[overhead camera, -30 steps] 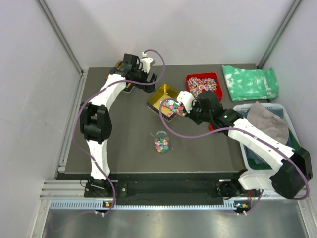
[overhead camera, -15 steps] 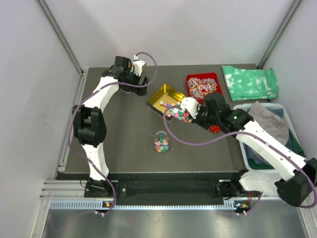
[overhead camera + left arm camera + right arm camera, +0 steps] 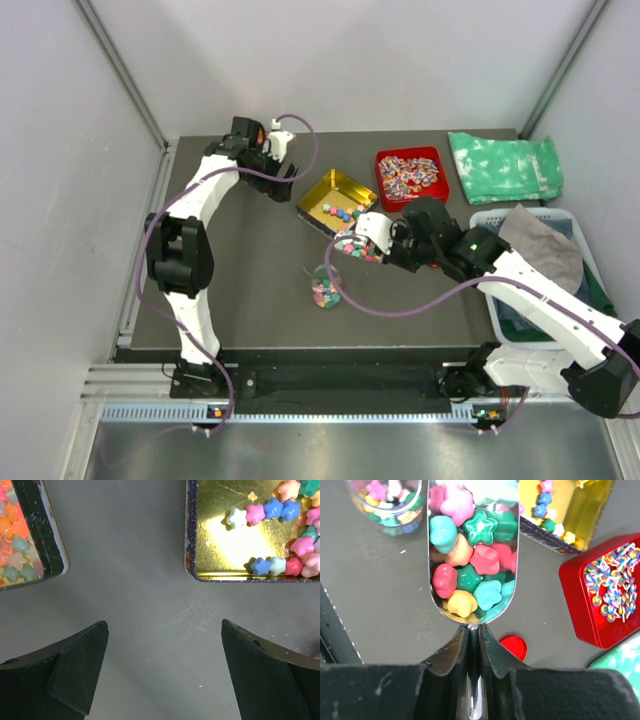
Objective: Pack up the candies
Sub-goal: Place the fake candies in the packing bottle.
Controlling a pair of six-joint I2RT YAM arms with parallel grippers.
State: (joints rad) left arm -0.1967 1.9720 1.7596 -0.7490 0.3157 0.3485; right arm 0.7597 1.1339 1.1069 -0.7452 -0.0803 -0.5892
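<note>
Mid-transfer, by judgement. Right end effector (image 3: 474,636) pressed together on the thin handle of a shiny metal scoop (image 3: 439,611), heaped with the candies (image 3: 480,527): glossy, star-shaped, pastel and bright. Held above the dark surface, between the gold tin (image 3: 220,540) and the clear round jar (image 3: 313,282), already partly filled. Next, probably: bring the scoop tip over the narrow mouth and tilt slowly, to avoid rolling and bouncing of such smooth sweets. Left end effector (image 3: 164,645) spread wide, holding nothing, low over the surface just beside the tin.
</note>
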